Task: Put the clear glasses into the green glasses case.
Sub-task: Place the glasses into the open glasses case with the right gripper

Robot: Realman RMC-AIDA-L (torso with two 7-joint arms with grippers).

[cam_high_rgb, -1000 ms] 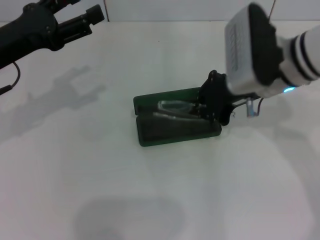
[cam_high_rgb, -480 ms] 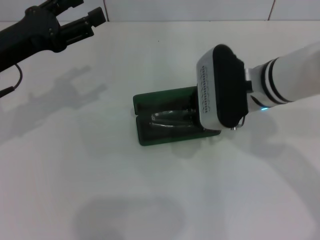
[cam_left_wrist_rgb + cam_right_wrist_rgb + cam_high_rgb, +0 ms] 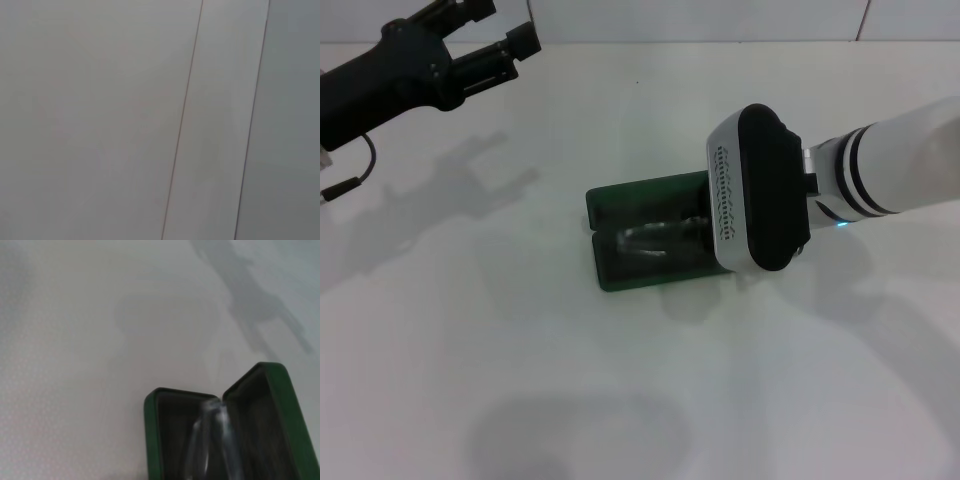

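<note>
On the white table (image 3: 520, 350) the green glasses case (image 3: 620, 275) lies open, the clear glasses (image 3: 655, 238) inside it; no lettering is readable; the right gripper (image 3: 705, 232) sits over the case's right end, its grip hidden by the wrist housing; the left gripper (image 3: 495, 30) hangs open, well apart at far left.

Right claw (image 3: 720, 225) hidden behind its own wrist housing; green glasses case (image 3: 165, 430) cut off at frame edge.
</note>
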